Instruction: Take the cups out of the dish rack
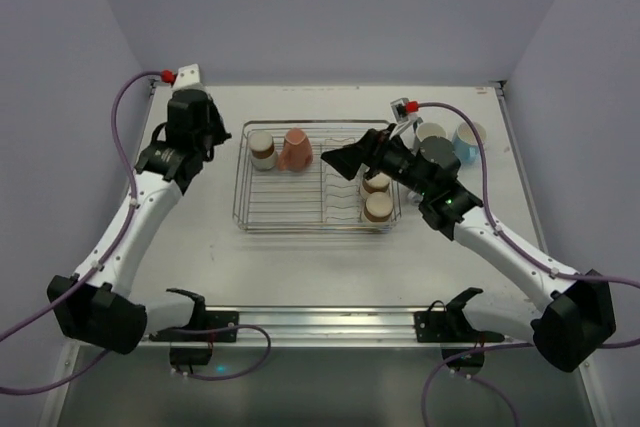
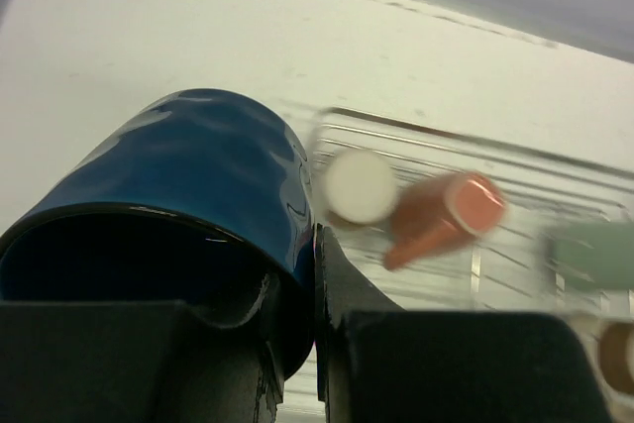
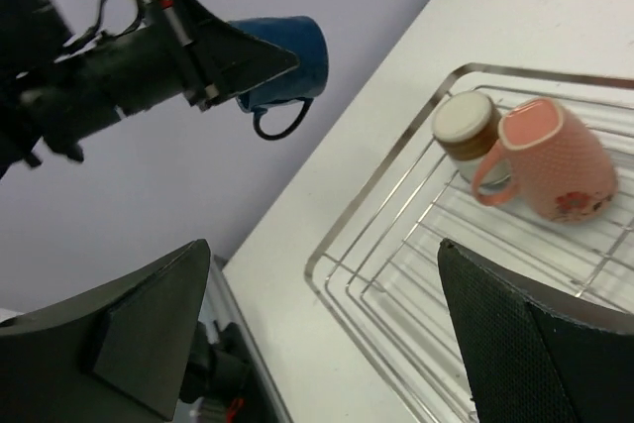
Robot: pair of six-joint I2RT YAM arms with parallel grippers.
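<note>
While the left fingers (image 2: 337, 294) are clamped on the wall of the navy mug (image 2: 188, 175), one inside the rim and one outside, the mug hangs in the air off the left end of the dish rack (image 1: 300, 219), above the counter (image 1: 300, 277) near its far left corner. In the right wrist view the mug lies on its side against the wall behind, with its mouth turned toward the arm that holds it and its handle hanging down. The right fingers (image 3: 535, 344) stand wide apart with nothing between them, held over the middle of the rack and pointing toward its left end.

In the rack's far left corner sits a brown-and-cream cup (image 1: 262, 147), and just beside it on the right is the salmon pink mug (image 1: 296, 150), tilted, its handle turned toward that cup. At the rack's right end stand two more of the same brown-and-cream kind, a rear cup (image 1: 376, 183) and a front cup (image 1: 379, 207), one behind the other and partly covered by the right arm. A mint green cup (image 2: 594, 255) shows only as a blur in the left wrist view, so how it stands cannot be told.

Outside the rack, near the counter's far right corner, a grey-white cup (image 1: 432, 133) and a light blue mug (image 1: 468, 139) stand side by side, mouths up
</note>
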